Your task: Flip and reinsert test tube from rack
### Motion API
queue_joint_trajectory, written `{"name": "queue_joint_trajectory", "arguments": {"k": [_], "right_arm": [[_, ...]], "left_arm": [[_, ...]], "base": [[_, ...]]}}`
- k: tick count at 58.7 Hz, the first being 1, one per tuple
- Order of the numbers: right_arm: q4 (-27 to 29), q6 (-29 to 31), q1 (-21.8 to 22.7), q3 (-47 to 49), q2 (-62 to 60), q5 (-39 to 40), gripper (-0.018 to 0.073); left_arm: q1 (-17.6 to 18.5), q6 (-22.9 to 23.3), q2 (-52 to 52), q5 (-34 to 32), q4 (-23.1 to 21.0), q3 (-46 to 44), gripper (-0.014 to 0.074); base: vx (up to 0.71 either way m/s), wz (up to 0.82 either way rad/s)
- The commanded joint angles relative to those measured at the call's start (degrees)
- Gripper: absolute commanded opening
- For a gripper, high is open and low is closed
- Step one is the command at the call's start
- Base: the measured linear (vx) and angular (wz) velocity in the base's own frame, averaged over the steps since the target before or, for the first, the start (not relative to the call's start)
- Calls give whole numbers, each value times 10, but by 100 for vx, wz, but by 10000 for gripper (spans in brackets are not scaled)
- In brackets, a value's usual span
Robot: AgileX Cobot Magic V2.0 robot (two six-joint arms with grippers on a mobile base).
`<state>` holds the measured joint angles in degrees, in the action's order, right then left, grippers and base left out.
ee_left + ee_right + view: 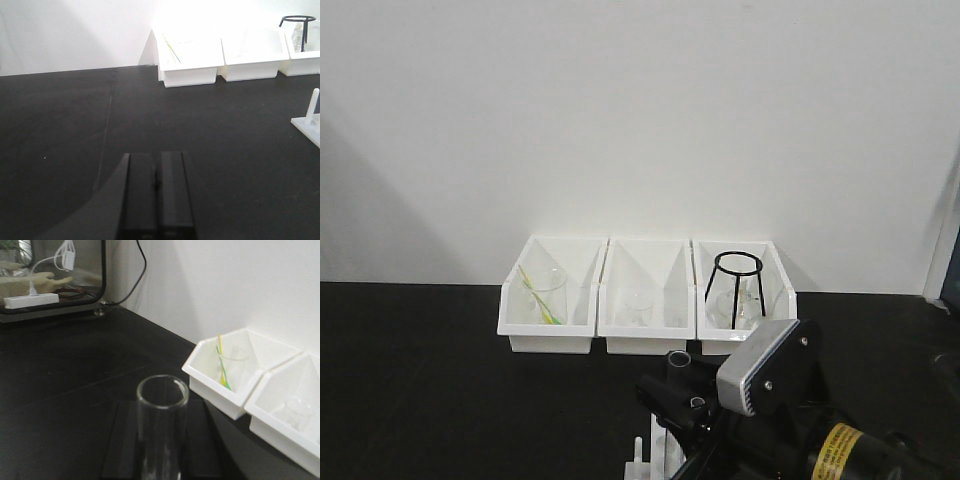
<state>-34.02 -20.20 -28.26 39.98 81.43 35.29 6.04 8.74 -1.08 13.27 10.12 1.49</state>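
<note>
My right gripper [161, 407] is shut on a clear glass test tube [162, 425]. The tube's open mouth points up, and black fingers [122, 440] flank it. In the front view the tube's rim [678, 357] sticks up from the right gripper [682, 390], just above the white rack [640, 462], which is cut off by the bottom edge. A corner of the rack with one upright peg [311, 117] shows at the right of the left wrist view. My left gripper [157, 160] is shut and empty, low over the black table, well left of the rack.
Three white open-front bins stand against the back wall. The left bin [548, 343] holds a beaker with a yellow-green stick, the middle bin [645, 345] a small beaker, and the right bin [712, 338] a black wire stand and glassware. A cabinet with a power strip [30, 300] stands far left.
</note>
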Motion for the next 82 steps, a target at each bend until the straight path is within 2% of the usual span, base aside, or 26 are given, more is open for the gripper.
{"name": "queue_joint_trajectory", "arguments": {"k": [1,7,35,43,52,71,77,82], "right_arm": [[30,19,2,16,-5,76,-10],[56,20,2,16,5,78,-10],[53,24,2,16,99,77,-8],[53,24,2,16,119,77,15],[53,24,2,16,127,77,104],[53,23,2,16,124,77,430],[52,23,2,15,103,74,477],[53,18,2,15,67,55,477]], "left_arm": [[0,5,-5,-46,-2,-2,-6],[0,5,-5,-46,-2,-2,-6],[0,5,-5,-46,-2,-2,-6],[0,5,-5,-46,-2,-2,-6],[0,5,-5,-46,-2,-2,-6],[0,5,-5,-46,-2,-2,-6],[0,5,-5,-46,-2,-2,-6],[0,5,-5,-46,-2,-2,-6]], "base": [[0,0],[0,0],[0,0],[0,0],[0,0],[0,0],[0,0],[0,0]]}}
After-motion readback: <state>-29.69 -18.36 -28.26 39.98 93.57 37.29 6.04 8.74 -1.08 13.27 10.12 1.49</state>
